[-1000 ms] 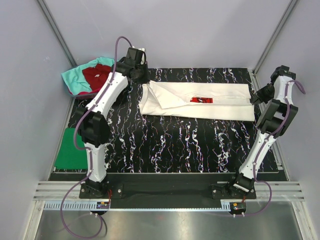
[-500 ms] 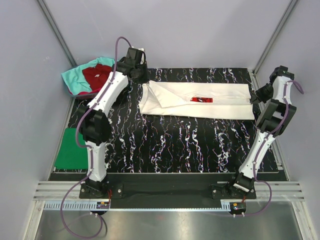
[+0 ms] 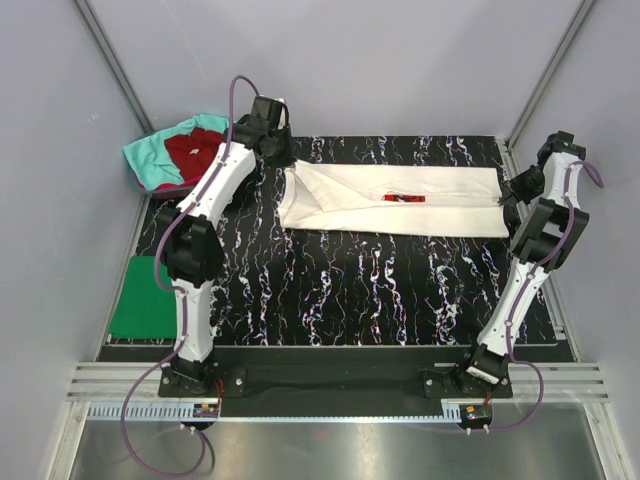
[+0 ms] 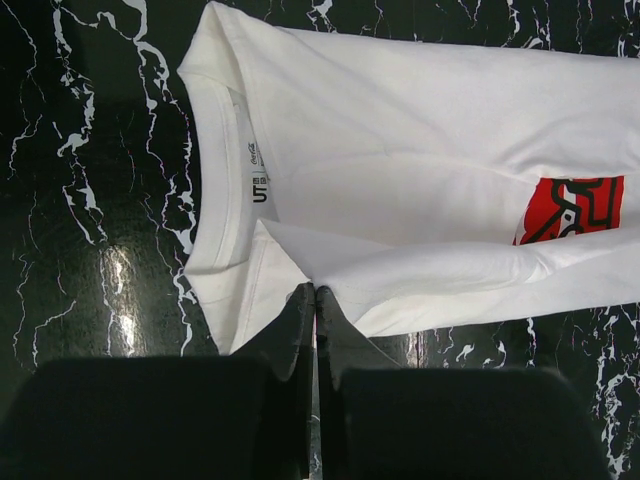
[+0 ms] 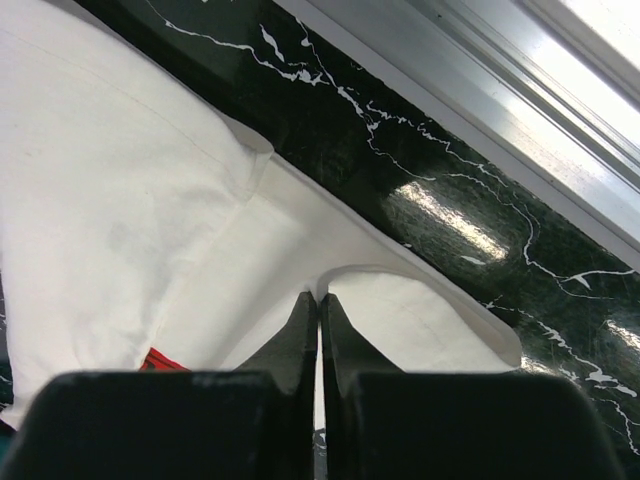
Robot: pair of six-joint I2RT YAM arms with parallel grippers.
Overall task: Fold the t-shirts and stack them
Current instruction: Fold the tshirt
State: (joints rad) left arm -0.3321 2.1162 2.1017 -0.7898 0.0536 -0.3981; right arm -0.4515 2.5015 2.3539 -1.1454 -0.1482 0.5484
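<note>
Now left fingers (image 4: 290, 345) and right fingers (image 5: 295, 345) tight on white t-shirt (image 3: 440, 210), red print (image 3: 403, 198) slimmer than before

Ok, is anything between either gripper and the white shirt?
Nothing visible. The left gripper and right gripper are both shut on an edge of the white t-shirt. The green t-shirt lies off to the left, apart from it.

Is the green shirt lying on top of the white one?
No, the green t-shirt lies off to the left, well apart from the white t-shirt.
</note>
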